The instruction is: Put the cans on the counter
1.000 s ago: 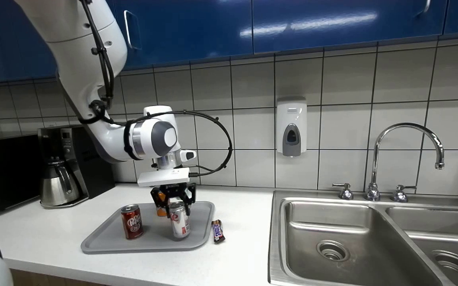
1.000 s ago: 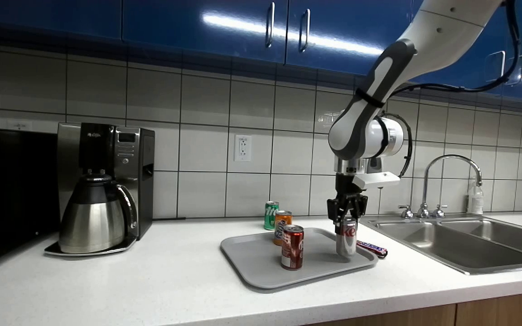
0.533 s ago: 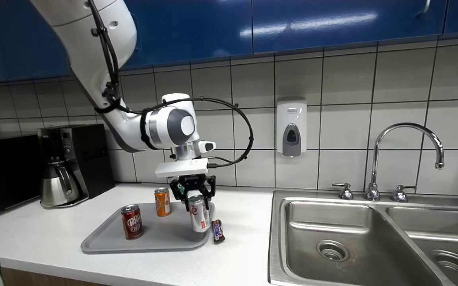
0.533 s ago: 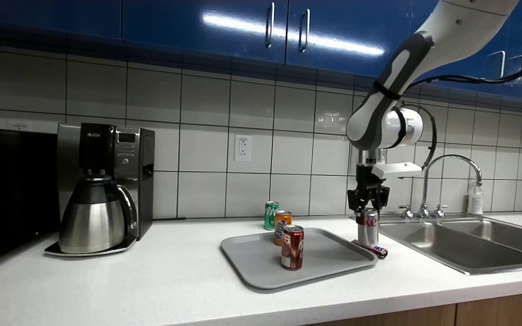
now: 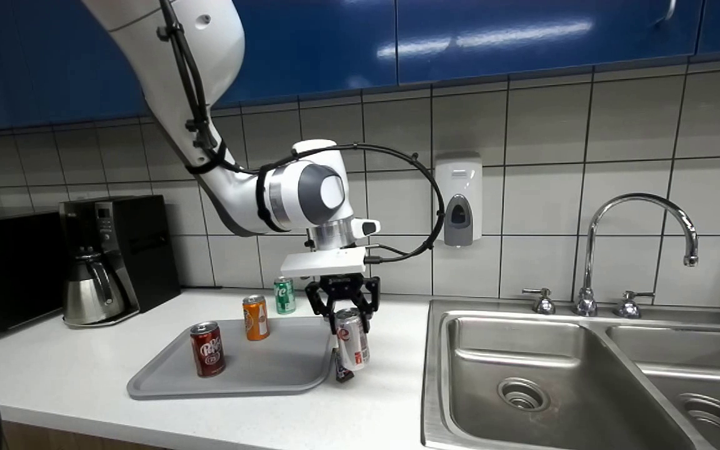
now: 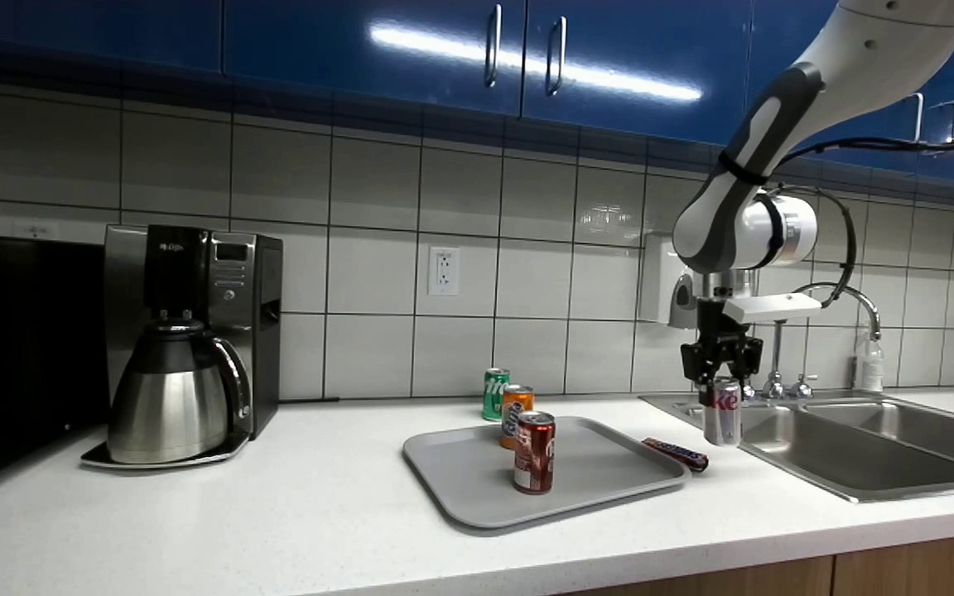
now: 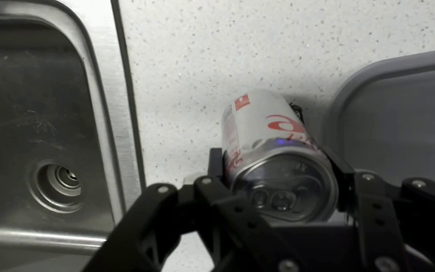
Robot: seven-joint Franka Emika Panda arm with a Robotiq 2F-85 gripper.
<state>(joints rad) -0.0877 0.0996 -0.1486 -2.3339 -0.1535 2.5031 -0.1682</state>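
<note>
My gripper (image 5: 350, 322) is shut on the silver-white can (image 5: 352, 345). In the wrist view, the fingers (image 7: 278, 166) clasp the can (image 7: 264, 117) on both sides near its top. The can is near upright, slightly tilted, over the strip of off-white counter (image 5: 385, 406) between tray and sink. It seems to hang a little above the surface in an exterior view (image 6: 722, 424). The dark red can (image 5: 207, 351) stands upright on the grey tray (image 5: 272, 375). The orange can (image 5: 255, 319) stands upright behind it on the tray; the red can partly hides it in an exterior view (image 6: 516, 406).
A small green container (image 5: 285, 296) stands on the counter behind the tray. A wrapped candy bar (image 6: 676, 454) lies by the tray's edge, partly behind the held can. The steel double sink (image 7: 115, 113) adjoins the counter. A coffee pot (image 6: 171, 414) stands at the far side.
My gripper has carried the silver-white can up off the tray and sideways toward the sink, past the tray's edge and the candy bar. The other cans have not moved.
</note>
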